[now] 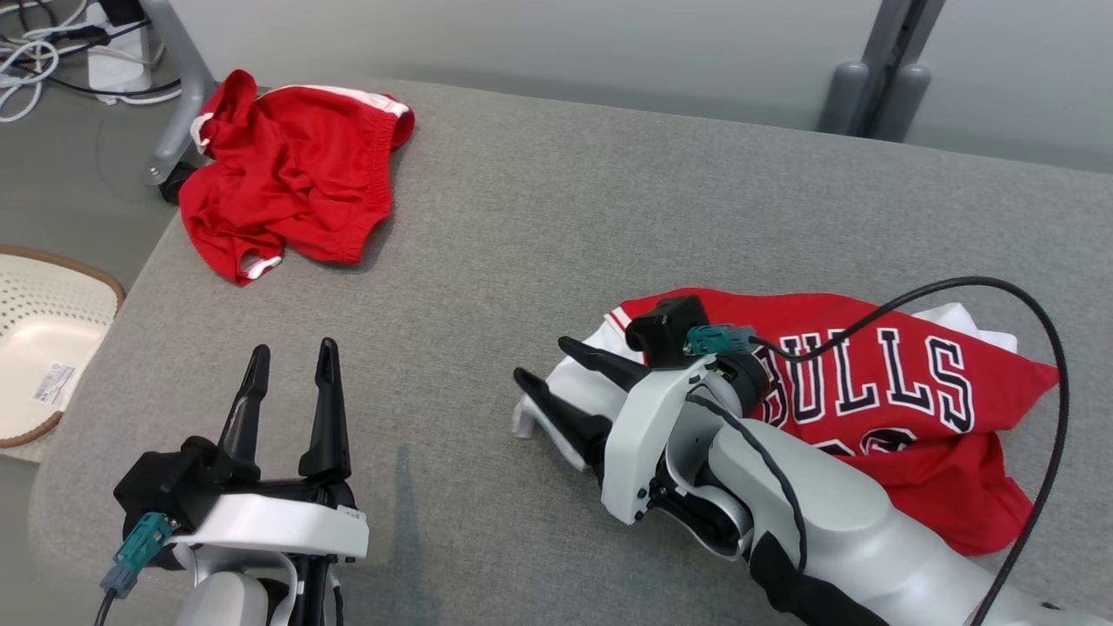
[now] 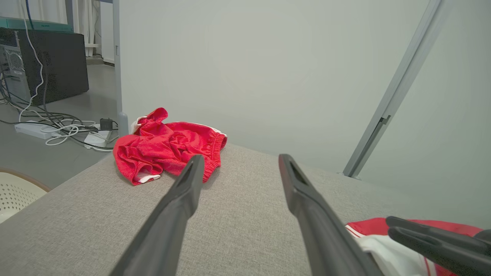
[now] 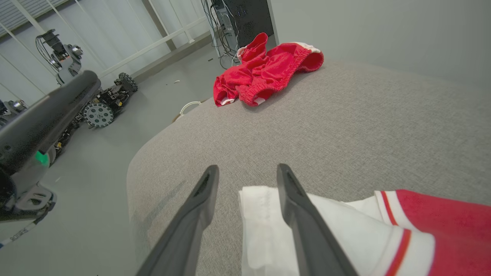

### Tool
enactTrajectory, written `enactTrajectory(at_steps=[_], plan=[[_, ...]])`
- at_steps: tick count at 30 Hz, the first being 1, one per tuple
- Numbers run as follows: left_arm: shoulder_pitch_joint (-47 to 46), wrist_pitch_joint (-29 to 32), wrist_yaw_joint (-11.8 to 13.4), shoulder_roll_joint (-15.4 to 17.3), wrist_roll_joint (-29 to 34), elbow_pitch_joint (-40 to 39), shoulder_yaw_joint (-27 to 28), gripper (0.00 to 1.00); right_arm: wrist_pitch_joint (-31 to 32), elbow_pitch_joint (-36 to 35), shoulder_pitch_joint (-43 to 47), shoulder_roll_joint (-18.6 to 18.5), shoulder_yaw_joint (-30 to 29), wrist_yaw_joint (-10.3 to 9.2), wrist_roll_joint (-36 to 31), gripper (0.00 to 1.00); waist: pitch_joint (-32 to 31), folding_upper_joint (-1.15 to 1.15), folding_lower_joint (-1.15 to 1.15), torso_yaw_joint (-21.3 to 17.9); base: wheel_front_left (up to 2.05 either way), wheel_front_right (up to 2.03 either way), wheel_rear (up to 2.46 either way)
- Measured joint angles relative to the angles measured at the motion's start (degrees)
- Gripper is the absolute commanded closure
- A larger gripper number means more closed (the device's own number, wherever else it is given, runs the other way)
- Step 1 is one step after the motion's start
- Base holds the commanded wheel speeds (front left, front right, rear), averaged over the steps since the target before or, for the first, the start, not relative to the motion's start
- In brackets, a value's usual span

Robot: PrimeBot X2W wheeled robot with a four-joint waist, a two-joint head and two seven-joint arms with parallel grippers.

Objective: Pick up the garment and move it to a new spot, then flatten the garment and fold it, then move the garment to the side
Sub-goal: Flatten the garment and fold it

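The garment, a red "BULLS" jersey (image 1: pixel 913 382) with a white lining, lies crumpled at the right of the grey padded table (image 1: pixel 565 200). My right gripper (image 1: pixel 543 359) hovers low over the jersey's white left edge, open. In the right wrist view the right gripper (image 3: pixel 247 167) has its fingers apart, and the white hem (image 3: pixel 261 222) lies loose on the table between and under them, beside the red part of the jersey (image 3: pixel 441 214). My left gripper (image 1: pixel 294 348) is open and holds nothing at the front left; the same left gripper (image 2: pixel 241 157) points across bare table. The jersey (image 2: pixel 368 226) and right gripper (image 2: pixel 390 225) appear at the left wrist view's lower right.
Crumpled red shorts (image 1: pixel 287 174) lie at the table's far left corner, the same shorts (image 2: pixel 168 145) ahead of the left fingers. A white perforated basket (image 1: pixel 43 330) stands on the floor left of the table. Cables (image 1: pixel 35 52) and a wheeled frame leg (image 1: pixel 178 87) lie beyond.
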Motion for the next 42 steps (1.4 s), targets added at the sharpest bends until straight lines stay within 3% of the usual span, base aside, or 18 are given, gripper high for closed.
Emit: enactTrajectory(at_steps=[6, 10, 17, 22, 30, 34, 39, 42], plan=[[0.04, -0.01, -0.32, -0.02, 1.32, 0.25, 1.04, 0.00, -0.74, -1.93, -1.52, -3.69, 7.87, 0.00, 2.40, 0.00, -0.61, 0.00, 0.00, -3.61, 0.00, 0.00, 0.00], [0.21, -0.01, -0.83, 0.08, 1.79, 0.96, 1.88, 0.00, -5.70, -4.14, -2.11, -7.28, 7.35, 0.00, 2.44, 0.00, -1.60, 0.00, 0.00, -6.67, 0.00, 0.00, 0.00], [1.07, 6.02, -1.58, 1.36, -0.79, 4.12, 2.07, 0.00, -10.24, -7.10, 0.86, -13.69, -1.71, 0.00, 0.04, 0.00, -3.84, 0.00, 0.00, -12.51, 0.00, 0.00, 0.00], [1.53, 11.88, -1.67, 2.53, -2.97, 3.67, 2.43, 0.00, -10.67, -12.47, 7.49, -16.07, -13.70, 0.00, -4.54, 0.00, -4.75, 0.00, 0.00, -16.52, 0.00, 0.00, 0.00], [2.31, 18.50, 0.07, 5.37, -2.79, 2.91, 2.46, 0.00, -10.70, -23.01, 22.68, -13.34, -31.82, 0.00, -15.97, 0.00, -4.82, 0.00, 0.00, -21.45, 0.00, 0.00, 0.00], [2.53, 22.20, 0.48, 6.25, -2.99, 4.43, 2.36, 0.00, -10.70, -26.20, 27.43, -11.21, -36.09, 0.00, -18.76, 0.00, -4.25, 0.00, 0.00, -22.68, 0.00, 0.00, 0.00], [1.40, 26.40, 3.30, 8.00, -1.70, 7.19, 2.05, 0.00, -10.02, -28.81, 30.12, -9.10, -39.05, 0.00, -20.80, 0.00, -3.43, 0.00, 0.00, -23.28, 0.00, 0.00, 0.00], [-0.82, 27.93, 3.18, 8.65, -1.15, 8.86, 1.01, 0.00, -9.06, -30.15, 30.93, -8.31, -40.01, 0.00, -21.85, 0.00, -2.99, 0.00, 0.00, -23.57, 0.00, 0.00, 0.00]])
